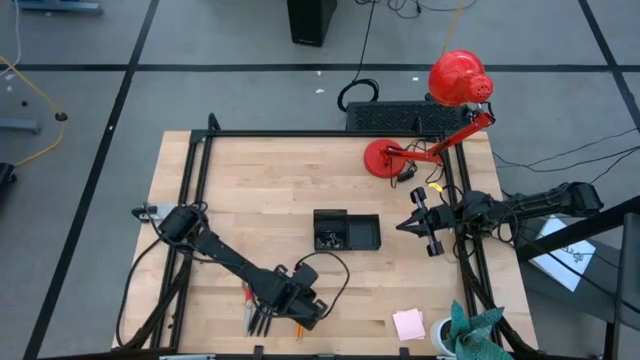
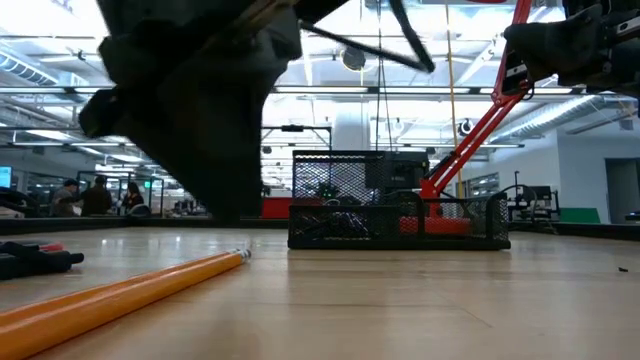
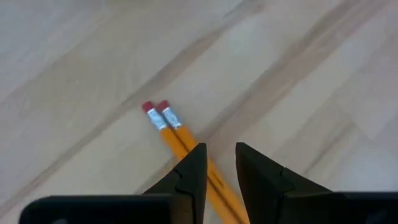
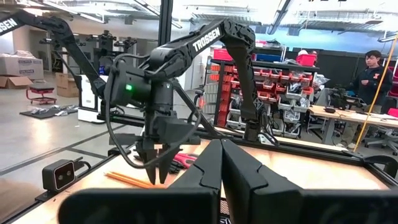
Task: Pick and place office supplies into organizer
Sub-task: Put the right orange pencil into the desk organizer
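Left tool [image 3: 221,165]: poised over two pencils [image 3: 180,140] at the tabletop [image 1: 280,190] near edge, jaws parted narrowly, gripping nothing. Risk: the pencils lie touching, side by side; fingers may pinch both, or nudge one so it rolls. Pencils: slim orange shafts, metal ferrules, pink erasers, smooth paint. Scissors [image 1: 247,297]: red-handled, just beside. Tabletop: pale wood planks. Organizer [image 1: 346,231]: black mesh tray, centre, well apart from the pencils. Sticky pad [image 1: 408,324]: pink square, near edge. Right tool [image 1: 403,226]: closed, empty, waiting beside the organizer.

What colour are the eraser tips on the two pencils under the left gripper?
Pinkish red on the pencils, above silver ferrules; clearest in the left wrist view.
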Tool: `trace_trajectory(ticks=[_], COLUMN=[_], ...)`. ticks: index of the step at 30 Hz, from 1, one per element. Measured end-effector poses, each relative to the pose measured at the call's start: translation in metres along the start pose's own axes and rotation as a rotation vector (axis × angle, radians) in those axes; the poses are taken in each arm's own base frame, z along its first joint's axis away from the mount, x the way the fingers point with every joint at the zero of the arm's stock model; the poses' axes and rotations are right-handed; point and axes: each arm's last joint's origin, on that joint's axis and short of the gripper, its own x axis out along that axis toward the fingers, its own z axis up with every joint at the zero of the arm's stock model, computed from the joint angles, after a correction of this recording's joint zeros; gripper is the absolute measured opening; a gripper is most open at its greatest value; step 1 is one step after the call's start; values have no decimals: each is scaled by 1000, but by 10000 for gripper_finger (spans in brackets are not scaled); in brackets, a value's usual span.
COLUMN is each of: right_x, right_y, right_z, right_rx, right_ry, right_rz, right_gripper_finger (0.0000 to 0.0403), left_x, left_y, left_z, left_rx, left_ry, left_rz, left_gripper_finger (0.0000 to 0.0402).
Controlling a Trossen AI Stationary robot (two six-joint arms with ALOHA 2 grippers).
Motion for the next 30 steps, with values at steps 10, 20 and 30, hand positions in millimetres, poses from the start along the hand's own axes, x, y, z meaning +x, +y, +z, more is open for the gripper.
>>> trace_trajectory(ticks=[10, 20, 30], right_x=[0, 0, 0], right_y=[0, 0, 0], right_z=[0, 0, 0], right_rx=[0, 0, 0], right_ry=[0, 0, 0], right_rz=[0, 0, 0], right_gripper_finger=[0, 0, 0], left_x=[3, 7, 20], left_y=[2, 4, 13], left_z=[0, -3, -10], left_rx=[-4, -12, -29], left_ry=[-1, -20, -5], left_rz=[1, -2, -22], left_gripper_finger=[90, 90, 90])
